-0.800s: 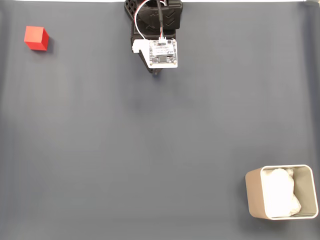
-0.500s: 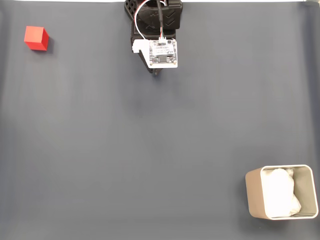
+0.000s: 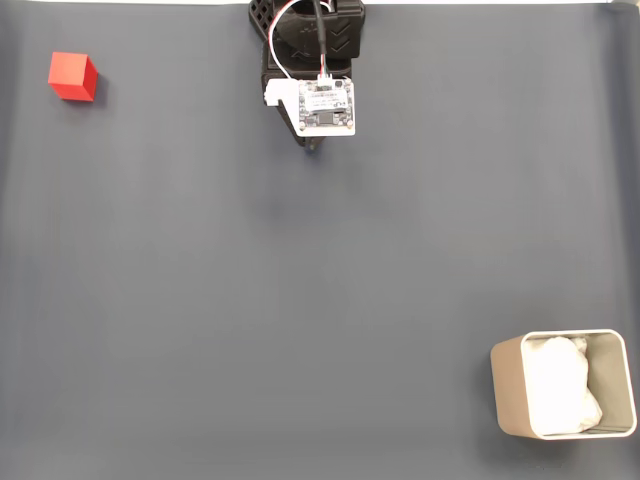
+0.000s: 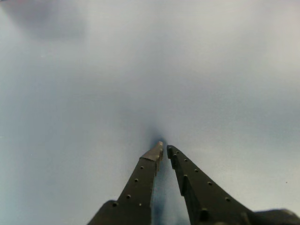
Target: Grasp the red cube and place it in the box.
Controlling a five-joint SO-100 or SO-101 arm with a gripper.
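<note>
On the table, surface: a dark grey smooth mat (image 3: 300, 300) covers nearly the whole fixed view; a thin white strip shows along the top edge.

Arm: the black robot arm (image 3: 310, 30) enters the fixed view at the top centre and carries a small white circuit board (image 3: 326, 106) with red and white wires going up from it.

Gripper: the black two-finger gripper (image 4: 163, 148) comes in from the bottom edge of the wrist view, with small holes along both fingers (image 4: 138, 180); in the fixed view it is mostly hidden under the board.

Jaws: almost closed, only a narrow gap remains between the two tips; nothing is between them.

Under the tips: bare grey mat with a soft dark shadow just ahead of the gripper in the wrist view.

Cube: the small bright red cube with smooth faces (image 3: 73, 76) sits on the mat in the top left corner of the fixed view, well apart from the arm.

Box: the beige rectangular box with rounded corners and thin walls (image 3: 508, 390) stands in the bottom right corner of the fixed view, far from both cube and arm.

Inside the box: crumpled white paper-like lining (image 3: 560, 385).
</note>
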